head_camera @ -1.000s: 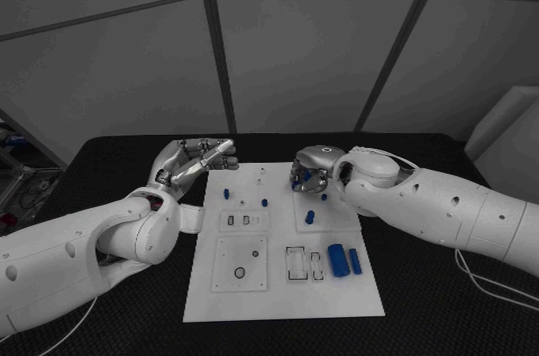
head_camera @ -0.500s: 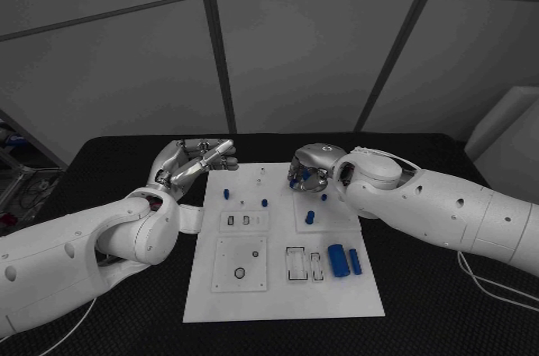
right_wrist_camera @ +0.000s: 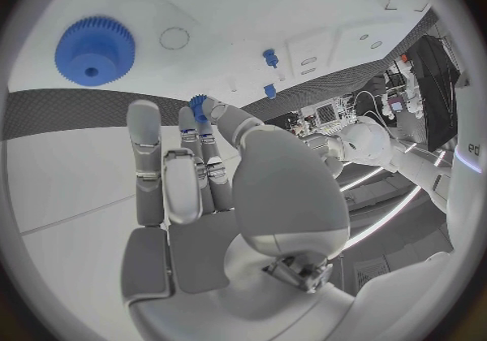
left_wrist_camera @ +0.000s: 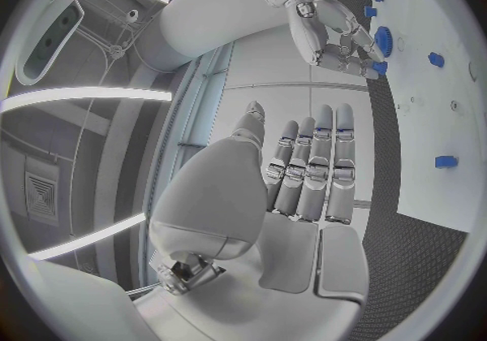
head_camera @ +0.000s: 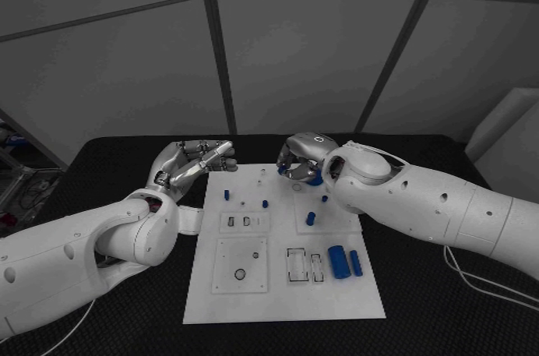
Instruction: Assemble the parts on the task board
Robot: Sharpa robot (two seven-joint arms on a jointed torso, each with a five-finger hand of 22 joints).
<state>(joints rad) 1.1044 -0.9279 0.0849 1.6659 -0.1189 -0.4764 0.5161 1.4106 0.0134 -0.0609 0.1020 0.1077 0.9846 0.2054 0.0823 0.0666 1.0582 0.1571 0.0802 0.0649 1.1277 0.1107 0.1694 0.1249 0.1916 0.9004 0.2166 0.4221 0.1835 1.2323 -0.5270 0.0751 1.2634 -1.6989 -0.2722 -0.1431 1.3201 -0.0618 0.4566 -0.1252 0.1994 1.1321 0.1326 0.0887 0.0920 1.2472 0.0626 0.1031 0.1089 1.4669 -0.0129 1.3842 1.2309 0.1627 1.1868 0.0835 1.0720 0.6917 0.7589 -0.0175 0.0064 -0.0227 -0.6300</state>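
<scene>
parts (head_camera: 338,260) on task board (head_camera: 281,294), table (head_camera: 449,309) beneath

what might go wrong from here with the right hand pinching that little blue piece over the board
1. The right hand seems to hold the small blue part only at its fingertips, so it may slip and drop onto the task board.
2. The blue gear lies close by those fingers; lowering the hand could nudge it out of place.

We see a robotics lab/test cell: grey panelled walls (head_camera: 303,52) at 12 o'clock, black table (head_camera: 112,149), equipment rack w/ cables (head_camera: 20,181) at 9 o'clock, strip ceiling lights (left_wrist_camera: 86,97).
</scene>
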